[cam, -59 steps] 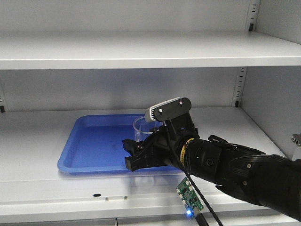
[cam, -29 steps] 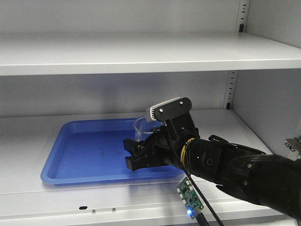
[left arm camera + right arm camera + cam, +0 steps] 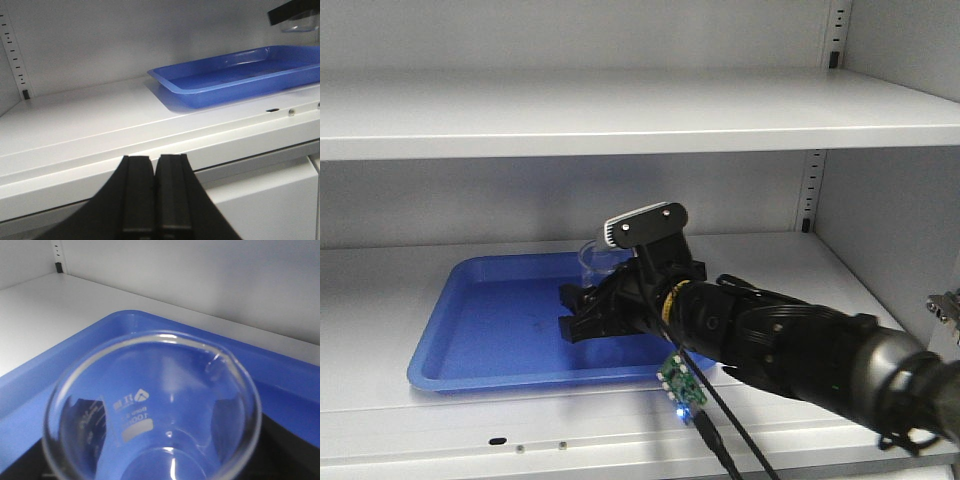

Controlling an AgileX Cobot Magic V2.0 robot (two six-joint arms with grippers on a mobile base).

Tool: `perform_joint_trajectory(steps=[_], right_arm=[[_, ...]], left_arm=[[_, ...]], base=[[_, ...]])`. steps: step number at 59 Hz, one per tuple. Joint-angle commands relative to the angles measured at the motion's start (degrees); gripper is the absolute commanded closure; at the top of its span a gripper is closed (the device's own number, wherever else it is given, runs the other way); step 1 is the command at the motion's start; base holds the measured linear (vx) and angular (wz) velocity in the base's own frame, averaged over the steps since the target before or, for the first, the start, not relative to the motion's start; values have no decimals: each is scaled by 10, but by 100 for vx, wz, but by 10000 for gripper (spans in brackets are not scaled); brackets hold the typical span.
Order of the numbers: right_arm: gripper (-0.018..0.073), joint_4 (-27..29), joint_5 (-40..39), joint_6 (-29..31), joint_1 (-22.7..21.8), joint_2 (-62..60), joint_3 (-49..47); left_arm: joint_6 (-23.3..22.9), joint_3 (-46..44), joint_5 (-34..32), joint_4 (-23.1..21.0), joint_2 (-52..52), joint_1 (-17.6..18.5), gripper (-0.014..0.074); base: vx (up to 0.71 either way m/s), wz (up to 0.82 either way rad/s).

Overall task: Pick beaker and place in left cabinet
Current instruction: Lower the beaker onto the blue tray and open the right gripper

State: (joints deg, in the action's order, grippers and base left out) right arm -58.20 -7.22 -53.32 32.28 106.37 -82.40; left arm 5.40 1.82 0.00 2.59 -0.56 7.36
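Grey cabinet shelf (image 3: 410, 290) — blue tray (image 3: 480, 340) (beaker (image 3: 150, 405) above)

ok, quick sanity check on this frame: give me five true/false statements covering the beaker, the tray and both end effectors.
1. The right end effector holds the beaker over the blue tray. True.
2. The left end effector is open. False: its jaws are pressed together, holding nothing.
3. The beaker has liquid in it. False: in the right wrist view it looks empty.
4. The blue tray sits on the lower shelf of the left cabinet. True.
5. The beaker lies on its side. False: it is upright, rim up.
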Motion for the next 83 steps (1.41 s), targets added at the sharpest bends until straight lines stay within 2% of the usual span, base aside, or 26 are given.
perform_joint_trajectory(steps=[1, 24, 35, 40, 45, 58, 63, 69, 83], right_arm=[[561, 3, -21, 0, -2, -3, -43], [554, 3, -21, 0, -2, 65, -58], [497, 3, -9, 0, -2, 69, -57], [438, 3, -9, 0, -2, 69, -57], [342, 3, -9, 0, -2, 69, -57], [-6, 3, -16, 0, -2, 68, -57], [-109, 3, -14, 0, -2, 65, -58], [-169, 3, -13, 0, -2, 58, -58], [-147, 3, -9, 0, -2, 27, -58]], left_arm=[[-2, 9, -43, -2, -11, 0, 595], [-2, 9, -43, -2, -11, 0, 595], [-2, 9, -43, -2, -11, 0, 595], [-2, 9, -43, -2, -11, 0, 595], [-2, 9, -43, -2, -11, 0, 595], [-2, 9, -43, -2, -11, 0, 595], [-2, 9, -43, -2, -11, 0, 595], [-2, 9, -43, -2, -11, 0, 595], [-2, 9, -43, -2, -11, 0, 595]], base=[[0, 0], [0, 0], [0, 0], [0, 0], [0, 0], [0, 0], [0, 0], [0, 0], [0, 0]])
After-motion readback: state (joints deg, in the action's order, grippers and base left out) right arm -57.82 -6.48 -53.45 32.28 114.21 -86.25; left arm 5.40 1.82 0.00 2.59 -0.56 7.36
